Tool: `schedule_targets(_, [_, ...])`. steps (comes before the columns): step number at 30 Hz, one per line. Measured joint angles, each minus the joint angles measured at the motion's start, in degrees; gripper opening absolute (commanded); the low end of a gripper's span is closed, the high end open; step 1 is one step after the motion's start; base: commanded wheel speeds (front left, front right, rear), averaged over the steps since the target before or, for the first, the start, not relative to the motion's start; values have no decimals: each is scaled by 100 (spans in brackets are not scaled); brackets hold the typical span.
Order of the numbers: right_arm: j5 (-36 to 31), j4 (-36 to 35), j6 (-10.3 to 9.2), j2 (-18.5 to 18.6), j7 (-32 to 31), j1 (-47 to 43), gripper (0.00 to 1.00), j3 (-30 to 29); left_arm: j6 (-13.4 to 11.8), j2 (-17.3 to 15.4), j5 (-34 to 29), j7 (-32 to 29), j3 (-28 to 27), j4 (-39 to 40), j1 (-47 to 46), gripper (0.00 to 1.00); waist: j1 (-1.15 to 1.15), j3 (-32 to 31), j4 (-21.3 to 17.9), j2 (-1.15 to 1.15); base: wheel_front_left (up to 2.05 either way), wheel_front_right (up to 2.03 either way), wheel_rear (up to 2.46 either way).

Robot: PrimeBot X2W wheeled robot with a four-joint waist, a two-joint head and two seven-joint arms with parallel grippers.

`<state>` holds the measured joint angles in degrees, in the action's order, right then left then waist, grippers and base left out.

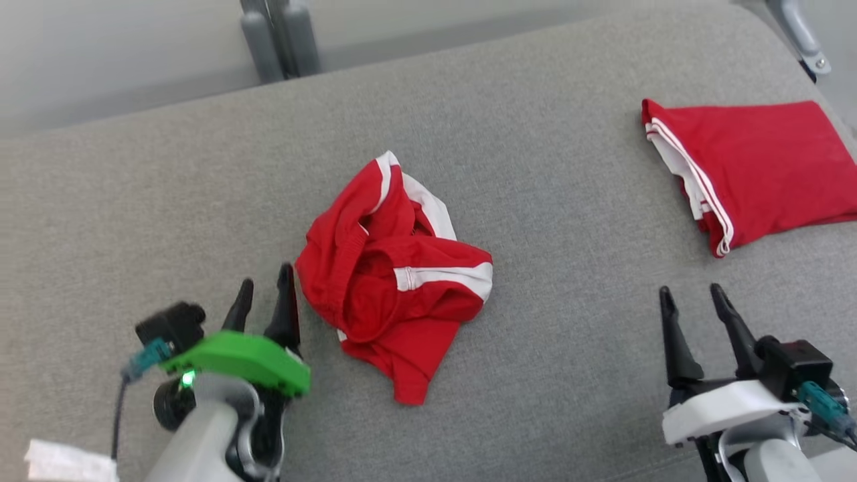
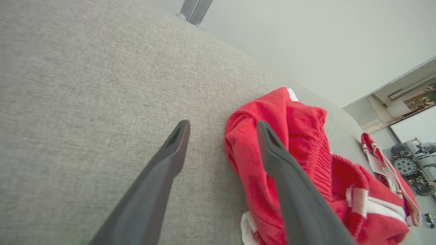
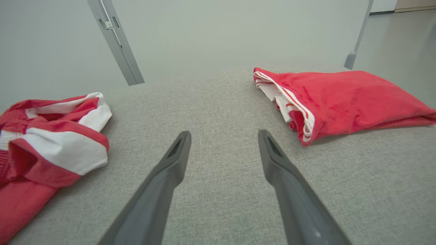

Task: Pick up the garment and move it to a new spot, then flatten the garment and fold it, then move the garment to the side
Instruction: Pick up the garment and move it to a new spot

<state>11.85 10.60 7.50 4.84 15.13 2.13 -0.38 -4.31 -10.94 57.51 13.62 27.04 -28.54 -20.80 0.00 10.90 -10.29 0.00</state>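
white scrap: near-left corner of the grey fabric surface, beside the left forearm; too blurred to say what it is
left gripper: by the near edge, left of centre; fingers spread apart, nothing between them, tips toward the far edge
right gripper: by the near edge, right side; fingers spread apart, empty, bare fabric ahead
garment: crumpled red heap with white stripes, about mid-surface, between the two grippers
garment vs left gripper: just to the right of its right-hand finger; the heap's left edge sits right at that fingertip, contact cannot be told; in the left wrist view that finger crosses the red cloth, the other is over bare fabric
garment vs right gripper: well apart, off to its left
folded garment: red with white trim, lying flat toward the far-right corner, beyond the right gripper
metal posts: grey, behind the far edge
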Motion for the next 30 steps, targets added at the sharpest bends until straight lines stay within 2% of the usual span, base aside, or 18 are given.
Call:
schedule_targets(3, [-124, -115, 0, 81, 0, -175, 100, -80, -312, -85, -695, 118, -22, 439, 533, 100, 0, -232, 69, 0, 0, 0, 0])
schedule_targets(6, [-219, -235, 0, 151, 0, -350, 100, -180, -547, -79, -1454, 137, -493, 1248, 1177, 100, 0, -455, 166, 0, 0, 0, 0])
schedule_targets(11, [-310, -368, 0, 236, 0, -554, 100, -256, -576, 109, -2460, 143, -1032, 2114, 2258, 100, 0, -715, 435, 0, 0, 0, 0])
schedule_targets(16, [-345, -360, 0, 223, 0, -612, 100, -259, -290, 235, -3267, 143, -1558, 2319, 2825, 100, 0, -891, 741, 0, 0, 0, 0])
schedule_targets(25, [-448, -112, 0, 123, 0, -642, 100, -234, 383, 595, -3800, 143, -2258, 2034, 3154, 100, 0, -1074, 1088, 0, 0, 0, 0])
schedule_targets(30, [-469, -4, 0, 70, 0, -638, 100, -230, 620, 698, -4063, 143, -2468, 1896, 3143, 100, 0, -1062, 1147, 0, 0, 0, 0])
